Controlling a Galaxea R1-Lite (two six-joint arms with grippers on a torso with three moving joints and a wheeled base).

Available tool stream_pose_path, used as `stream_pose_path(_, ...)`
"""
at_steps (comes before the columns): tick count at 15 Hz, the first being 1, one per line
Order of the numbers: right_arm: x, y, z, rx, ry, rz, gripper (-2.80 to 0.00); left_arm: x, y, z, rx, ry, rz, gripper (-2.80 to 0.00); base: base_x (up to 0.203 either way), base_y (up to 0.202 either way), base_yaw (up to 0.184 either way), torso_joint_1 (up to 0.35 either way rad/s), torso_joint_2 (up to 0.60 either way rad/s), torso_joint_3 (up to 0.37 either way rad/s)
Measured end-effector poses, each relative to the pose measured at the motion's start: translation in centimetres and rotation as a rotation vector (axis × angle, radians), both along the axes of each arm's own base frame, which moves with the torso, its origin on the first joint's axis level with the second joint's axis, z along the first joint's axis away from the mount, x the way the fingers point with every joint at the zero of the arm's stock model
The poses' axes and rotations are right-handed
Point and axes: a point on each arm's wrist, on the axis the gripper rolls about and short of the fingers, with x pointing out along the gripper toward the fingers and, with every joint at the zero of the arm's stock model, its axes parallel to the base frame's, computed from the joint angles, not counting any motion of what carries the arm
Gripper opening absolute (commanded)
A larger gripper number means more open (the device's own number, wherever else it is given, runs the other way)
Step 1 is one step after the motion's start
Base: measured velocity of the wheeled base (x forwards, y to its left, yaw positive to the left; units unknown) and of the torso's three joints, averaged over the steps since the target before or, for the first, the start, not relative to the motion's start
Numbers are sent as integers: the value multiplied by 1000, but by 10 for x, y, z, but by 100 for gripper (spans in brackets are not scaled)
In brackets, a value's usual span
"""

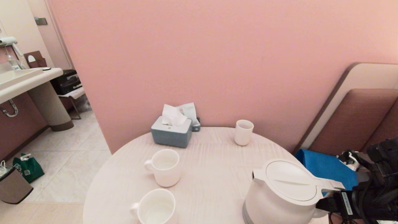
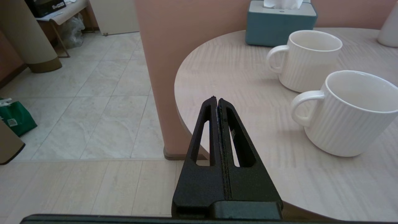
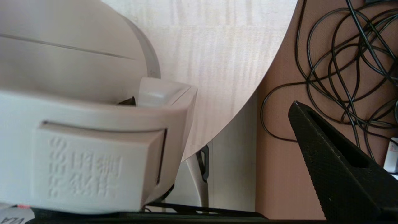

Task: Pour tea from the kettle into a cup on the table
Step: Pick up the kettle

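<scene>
Nearest me, the kettle (image 1: 279, 193) stands at the desk's (image 1: 211, 161) right front edge, its base cut off. I see the right gripper (image 3: 217, 149) with fingers spread wide about the handle, one finger hidden. The left gripper (image 2: 217, 101), fingers pressed together, hovers by the left rim. Beyond stand two mugs (image 1: 164, 166), whose contents I cannot make out.

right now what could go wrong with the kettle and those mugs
The kettle sits near the table edge with the right gripper at its handle; a loose grasp could let it tip. The two mugs stand close together, so a pour might splash the wrong one or the tabletop.
</scene>
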Motion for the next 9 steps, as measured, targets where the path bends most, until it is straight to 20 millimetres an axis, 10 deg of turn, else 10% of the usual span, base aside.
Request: stream_pose_path(9,8,0,-15,-2,-57,-9,0,0,0,0,0,0,0,-280,0,0,0,0,0,0)
